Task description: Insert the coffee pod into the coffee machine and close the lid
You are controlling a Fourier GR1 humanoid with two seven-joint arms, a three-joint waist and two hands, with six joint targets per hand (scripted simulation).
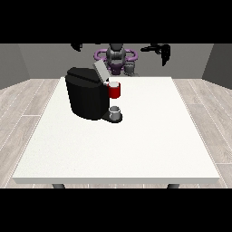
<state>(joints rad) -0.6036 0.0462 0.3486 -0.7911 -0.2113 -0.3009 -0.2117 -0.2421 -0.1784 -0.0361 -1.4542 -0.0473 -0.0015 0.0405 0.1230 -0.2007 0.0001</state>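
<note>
You have the large white table (136, 149) filling most of the front view: a flat, matte, square-cornered slab whose near edge runs straight across the bottom. Its near half and the whole side at the view's right are bare surface, so that is where your open room lies. Around it you see pale wood-plank floor and grey walls.

Next in size is the coffee machine (86, 97), a black, rounded, boxy body with a dull sheen, standing on the far part of the table at the view's left, well in from the left edge. Its grey lid (100, 70) is a flat panel tilted up and back, so the top is open. At the front, a red cylindrical holder (115, 91) juts out toward the view's right. What looks like the coffee pod (114, 84) shows as a small pale shape at the top of that red part; you cannot tell how deep it sits. Below it, a small grey cup (115, 112) stands on the machine's dark base.

The hand at the view's right (164, 52) hangs high above the far right corner, fingers drooping downward and holding nothing. The hand at the view's left (77, 46) is a small dark shape above the machine; you cannot tell how its fingers lie.
</note>
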